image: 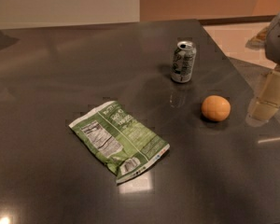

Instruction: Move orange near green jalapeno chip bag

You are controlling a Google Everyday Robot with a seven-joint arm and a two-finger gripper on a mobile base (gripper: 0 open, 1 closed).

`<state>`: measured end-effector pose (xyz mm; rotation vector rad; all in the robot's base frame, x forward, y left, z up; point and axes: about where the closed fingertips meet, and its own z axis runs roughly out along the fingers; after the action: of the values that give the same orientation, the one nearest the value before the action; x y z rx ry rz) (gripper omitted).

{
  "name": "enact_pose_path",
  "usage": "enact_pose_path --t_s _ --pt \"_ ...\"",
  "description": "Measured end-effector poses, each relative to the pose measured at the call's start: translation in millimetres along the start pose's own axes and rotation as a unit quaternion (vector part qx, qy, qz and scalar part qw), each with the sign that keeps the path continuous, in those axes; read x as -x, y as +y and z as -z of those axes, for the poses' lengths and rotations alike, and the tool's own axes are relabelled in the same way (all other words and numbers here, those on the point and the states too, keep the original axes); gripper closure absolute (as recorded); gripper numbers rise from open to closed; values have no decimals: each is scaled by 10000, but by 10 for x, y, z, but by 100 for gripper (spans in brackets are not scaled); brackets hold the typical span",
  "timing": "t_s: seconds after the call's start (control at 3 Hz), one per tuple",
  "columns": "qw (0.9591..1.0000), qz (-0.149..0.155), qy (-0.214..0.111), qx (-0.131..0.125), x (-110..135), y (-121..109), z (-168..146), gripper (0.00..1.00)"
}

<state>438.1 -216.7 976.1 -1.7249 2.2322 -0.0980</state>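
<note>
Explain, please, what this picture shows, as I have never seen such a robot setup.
This is the robot's only camera view; where the camera sits is not recorded. It looks down on a dark table. On it lie a flat green jalapeno chip bag, an upright drink can and, right of the bag, an orange, apart from both. The robot is a mobile base with one arm; the pale shape at the right edge seems to be its gripper, beside the orange, not touching it. None of the three things is held.

orange (215, 108) well right of flat green bag (119, 141)
</note>
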Motion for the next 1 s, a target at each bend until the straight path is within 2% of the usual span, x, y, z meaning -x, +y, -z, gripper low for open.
enact_pose_path --t_s 0.33,0.67,1.0 --pt "10000 -6 -35 -5 6 -29 3 0" --pt "9999 -32 -125 17 -28 -174 -104 0" --pt "9993 -117 -349 113 -61 -360 -278 0"
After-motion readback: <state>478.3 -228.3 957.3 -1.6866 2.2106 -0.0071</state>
